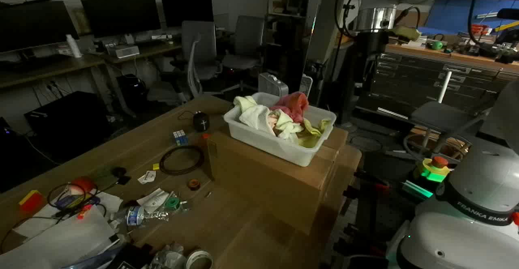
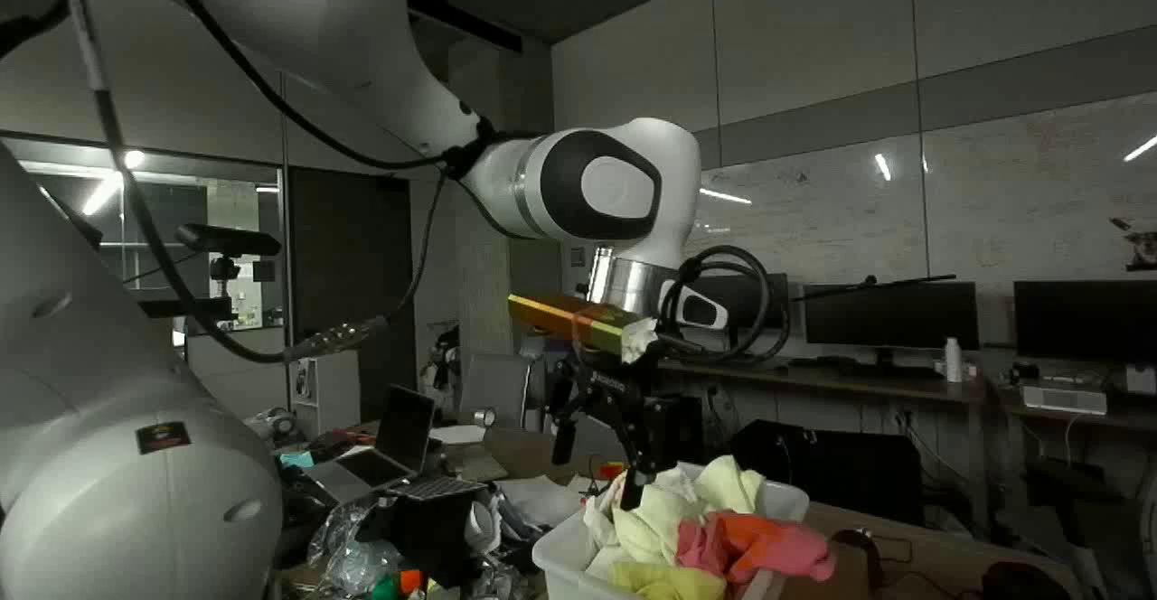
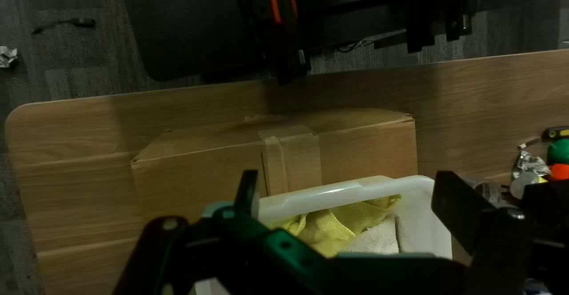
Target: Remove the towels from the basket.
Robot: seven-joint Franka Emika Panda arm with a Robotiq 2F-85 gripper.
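The basket is a white plastic bin, also seen in an exterior view and the wrist view. It holds crumpled towels: a red-pink towel, white and cream towels, and a yellow towel. The red-pink towel hangs over the rim in an exterior view. My gripper is open and empty, its fingers wide apart above the bin's level. In an exterior view the gripper overlaps the towels; contact is not visible. Much of the bin is hidden in the wrist view.
The bin stands on a cardboard box near the wooden table's edge. Elsewhere on the table are a cable coil, a Rubik's cube, a plastic bottle and, in an exterior view, a laptop.
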